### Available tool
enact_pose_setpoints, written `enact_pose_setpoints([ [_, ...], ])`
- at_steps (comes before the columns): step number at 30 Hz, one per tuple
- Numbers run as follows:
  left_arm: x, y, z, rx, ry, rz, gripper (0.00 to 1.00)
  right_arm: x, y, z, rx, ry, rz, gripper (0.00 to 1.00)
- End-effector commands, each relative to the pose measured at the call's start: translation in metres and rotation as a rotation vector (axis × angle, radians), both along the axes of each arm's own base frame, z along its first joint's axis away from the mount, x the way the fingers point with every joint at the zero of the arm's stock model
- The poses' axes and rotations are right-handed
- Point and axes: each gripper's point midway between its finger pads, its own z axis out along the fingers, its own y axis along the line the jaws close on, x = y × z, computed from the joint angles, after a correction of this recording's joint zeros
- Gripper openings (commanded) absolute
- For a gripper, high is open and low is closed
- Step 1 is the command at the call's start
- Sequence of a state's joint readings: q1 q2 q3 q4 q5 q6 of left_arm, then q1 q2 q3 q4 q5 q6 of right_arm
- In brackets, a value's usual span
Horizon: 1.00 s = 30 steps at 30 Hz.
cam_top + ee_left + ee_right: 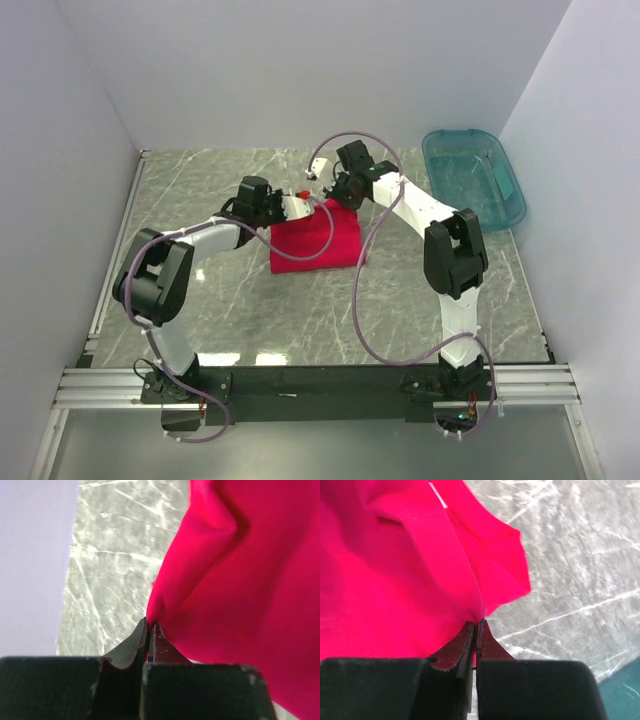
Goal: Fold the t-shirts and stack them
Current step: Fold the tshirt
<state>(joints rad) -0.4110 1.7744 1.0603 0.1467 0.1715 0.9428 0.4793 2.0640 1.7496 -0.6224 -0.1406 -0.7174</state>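
A creased red fabric t-shirt [315, 245] is held up over the grey marbled bench [250, 300]. The left claw [149, 626] and right claw [476, 625] are clamped on its edges

Red t-shirt [315, 240]: cloth, matt, soft creases. Under t-shirt, table [250, 300]: marble-patterned, smooth, slight gloss. Right of t-shirt, bin [470, 185]: translucent teal plastic, glossy.

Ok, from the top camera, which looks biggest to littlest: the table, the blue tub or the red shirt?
Table, biggest by far.
Then blue tub and red shirt: they look about alike, with the shirt partly covered, so no ranking between them.
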Motion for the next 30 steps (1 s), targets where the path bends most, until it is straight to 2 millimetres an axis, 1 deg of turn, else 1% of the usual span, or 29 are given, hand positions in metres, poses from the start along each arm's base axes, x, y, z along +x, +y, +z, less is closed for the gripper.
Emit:
enact_pose_setpoints([
  [1,0.028,-0.005,0.031,-0.049,-0.1,0.037,0.0,0.029,0.0,0.024,0.04,-0.105,-0.057,0.0],
  [2,0.031,-0.005,0.034,-0.05,-0.108,0.044,0.0,0.031,0.002,0.023,0.041,-0.105,-0.052,0.0],
  [8,0.031,0.001,0.025,-0.036,-0.097,0.071,0.0,0.034,0.01,0.016,0.051,-0.078,-0.03,0.0],
  [13,0.031,0.008,0.021,-0.029,-0.085,0.087,0.0,0.039,0.01,0.013,0.047,-0.078,-0.034,0.0],
  [17,0.032,0.007,0.019,-0.034,-0.078,0.091,0.0,0.042,0.011,0.013,0.045,-0.084,-0.038,0.0],
  [20,0.033,0.008,0.013,-0.033,-0.064,0.098,0.0,0.044,0.01,0.012,0.039,-0.086,-0.043,0.0],
  [24,0.038,0.009,0.015,-0.041,-0.07,0.123,0.01,0.05,0.01,0.013,0.034,-0.1,-0.057,0.01],
  [25,0.039,0.009,0.014,-0.042,-0.057,0.132,0.04,0.051,0.011,0.013,0.035,-0.101,-0.061,0.03],
  [26,0.044,0.008,0.021,-0.049,-0.063,0.14,0.12,0.053,0.009,0.011,0.027,-0.106,-0.08,0.15],
  [27,0.045,0.007,0.022,-0.057,-0.057,0.152,0.22,0.056,0.007,0.011,0.025,-0.115,-0.098,0.26],
  [28,0.047,0.009,0.025,-0.064,-0.061,0.169,0.37,0.058,0.007,0.01,0.031,-0.119,-0.124,0.37],
  [29,0.053,0.009,0.039,-0.095,-0.097,0.193,0.43,0.062,0.003,0.011,0.021,-0.131,-0.154,0.48],
  [30,0.057,0.013,0.052,-0.139,-0.119,0.248,0.5,0.064,0.002,0.01,0.023,-0.135,-0.18,0.52],
])
